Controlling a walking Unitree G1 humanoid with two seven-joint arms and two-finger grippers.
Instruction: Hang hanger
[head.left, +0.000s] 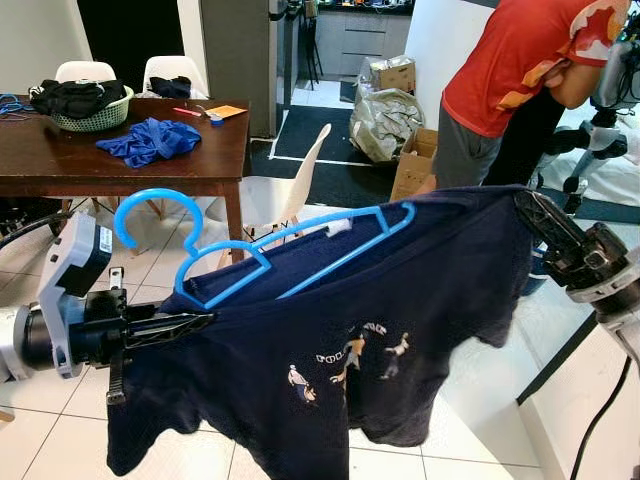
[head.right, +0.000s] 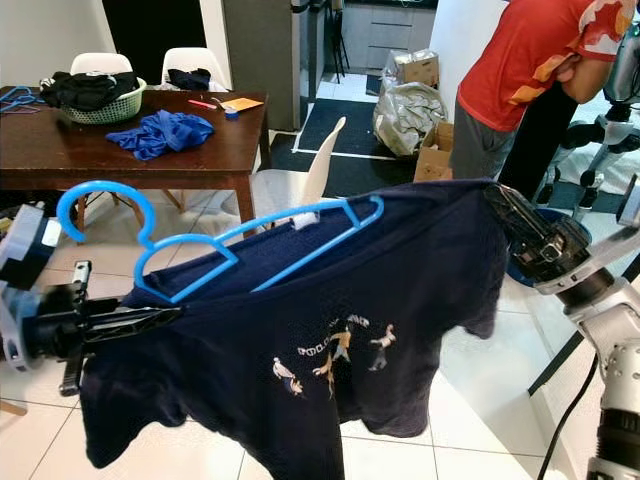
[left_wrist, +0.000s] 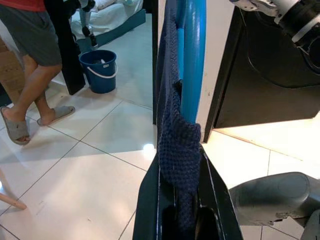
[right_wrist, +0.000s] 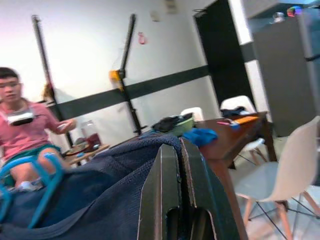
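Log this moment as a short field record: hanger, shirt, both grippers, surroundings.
hanger: blue hanger threaded through the shirt's neck, hook up on the robot's left
shirt: navy t-shirt stretched between both grippers
left gripper: shut on shirt fabric beside the hanger
right gripper: shut on the shirt's other shoulder
surroundings: person in red top, brown table with clothes

Hardly anything here can be read. The navy T-shirt (head.left: 400, 340) carries a print across its chest: a short line of small pale lettering above a few little running figures, but the letters are too small and creased to make out. A small white tag (head.left: 338, 228) sits at the shirt's collar, its face blank from here. On the left arm's dark housing there is a small white sticker (head.left: 104, 240), also too tiny to read. The cardboard boxes (head.left: 412, 165) show no legible marking.
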